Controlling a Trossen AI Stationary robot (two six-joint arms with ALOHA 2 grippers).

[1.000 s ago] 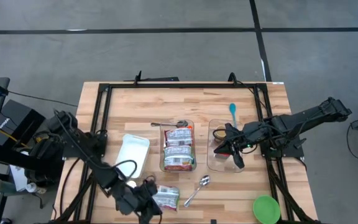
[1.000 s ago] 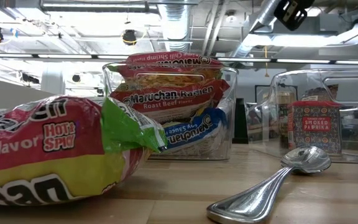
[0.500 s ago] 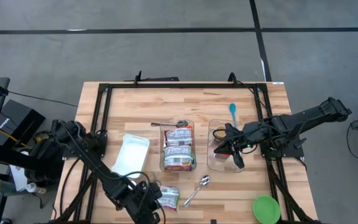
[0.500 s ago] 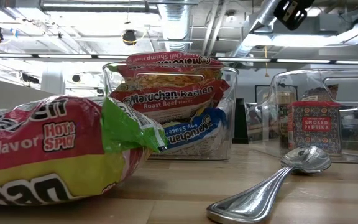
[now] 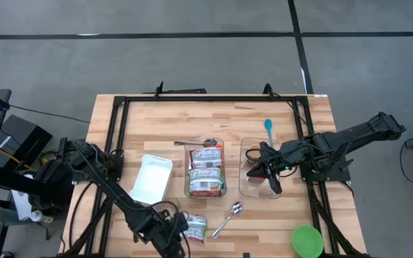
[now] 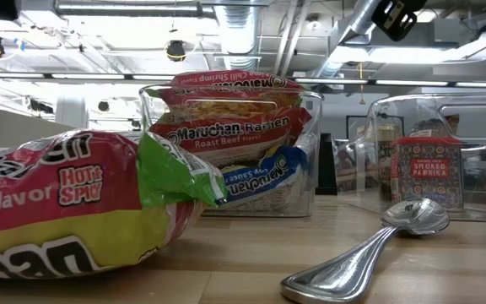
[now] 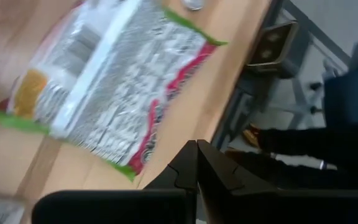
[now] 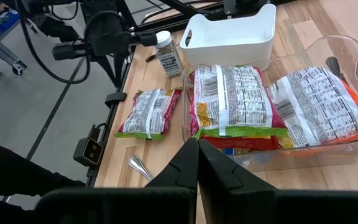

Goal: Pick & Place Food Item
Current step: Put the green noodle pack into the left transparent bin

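Observation:
A loose ramen packet (image 5: 194,226) lies flat on the wooden table near its near edge, printed back up (image 7: 110,81); the low view shows it at the left (image 6: 74,211). My left gripper (image 5: 176,231) is shut and points steeply down just left of the packet, its fingertips (image 7: 196,155) over the table's near edge and apart from the packet. A clear bin (image 5: 206,188) at the table's middle holds several ramen packets (image 8: 235,99). My right gripper (image 5: 255,169) hangs shut above a second clear container (image 5: 244,188).
A white tray (image 5: 153,178) stands left of the bin, with a spice shaker (image 8: 166,53) beside it. A metal spoon (image 5: 228,218) lies right of the loose packet. A red paprika tin (image 6: 429,173) sits in the right container. A blue spoon (image 5: 268,129) and a green bowl (image 5: 307,240) lie farther right.
My left gripper has sunk toward the table and tipped more steeply downward beside the loose packet, staying shut. The packet has not moved.

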